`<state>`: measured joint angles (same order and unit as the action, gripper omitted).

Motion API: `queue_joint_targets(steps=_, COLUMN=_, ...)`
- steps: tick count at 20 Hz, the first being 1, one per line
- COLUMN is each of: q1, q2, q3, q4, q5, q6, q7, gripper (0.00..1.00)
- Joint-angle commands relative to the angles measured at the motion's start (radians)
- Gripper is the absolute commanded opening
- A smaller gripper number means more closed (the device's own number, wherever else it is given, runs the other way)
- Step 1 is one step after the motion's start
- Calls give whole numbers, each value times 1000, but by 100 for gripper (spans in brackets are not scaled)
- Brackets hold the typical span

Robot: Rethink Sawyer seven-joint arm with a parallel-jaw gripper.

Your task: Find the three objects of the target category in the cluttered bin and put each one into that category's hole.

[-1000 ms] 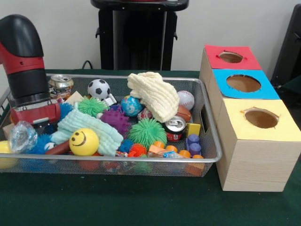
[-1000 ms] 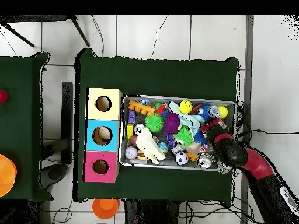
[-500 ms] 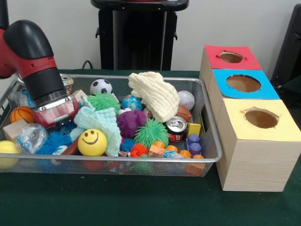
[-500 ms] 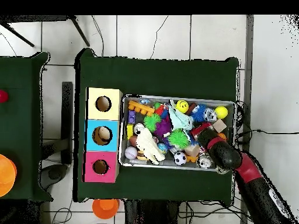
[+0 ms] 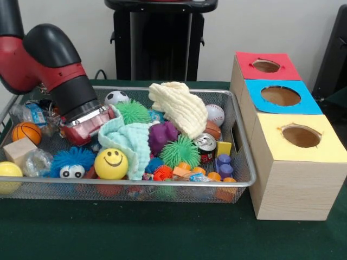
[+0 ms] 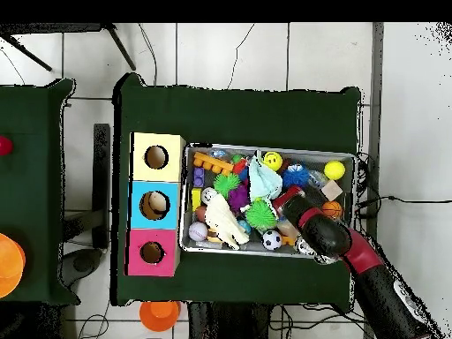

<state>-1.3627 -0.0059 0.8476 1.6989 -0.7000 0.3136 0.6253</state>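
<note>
The silver wire-mesh bin (image 5: 135,184) is full of toys and also shows in the overhead view (image 6: 269,147). My gripper (image 5: 98,128) is down in the bin's left half, its red end pressed against a mint cloth (image 5: 129,138); its tip is buried among the toys. In the overhead view the gripper (image 6: 285,200) is near the bin's middle. A three-hole box stands beside the bin, with a red hole (image 5: 266,65), a blue hole (image 5: 281,96) and a yellow hole (image 5: 301,135). Toys include a smiley ball (image 5: 111,163), a soccer ball (image 5: 115,97), a baseball (image 5: 214,115) and a basketball (image 5: 26,132).
A cream cloth (image 5: 179,108) lies over the toys at the bin's back. A soda can (image 5: 205,146), a purple spiky ball (image 5: 161,135), green spiky balls (image 5: 181,150), a blue fuzzy toy (image 5: 71,162) and a wooden block (image 5: 20,150) are in the bin. The black pedestal (image 5: 160,38) stands behind.
The arm has swept rightward in the front view through the bin. It pushed the mint cloth, smiley ball and spiky balls along, and uncovered the basketball, wooden block and blue fuzzy toy.
</note>
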Motion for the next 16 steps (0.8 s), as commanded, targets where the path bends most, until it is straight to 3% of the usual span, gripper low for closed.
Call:
queue_joint_targets(steps=1, q1=163, q2=-75, q3=-73, q4=170, q5=-93, q6=135, q7=-9, gripper=100)
queue_joint_targets(steps=6, q1=192, q2=-170, q3=-92, q4=241, q5=-73, q6=116, q7=52, gripper=100)
queue_joint_targets(steps=11, q1=293, q2=-330, q3=-168, q4=294, q5=-97, q6=32, q7=162, gripper=100)
queue_joint_targets(steps=16, q1=361, q2=-415, q3=-235, q4=303, q5=-92, q6=-5, q7=192, gripper=100)
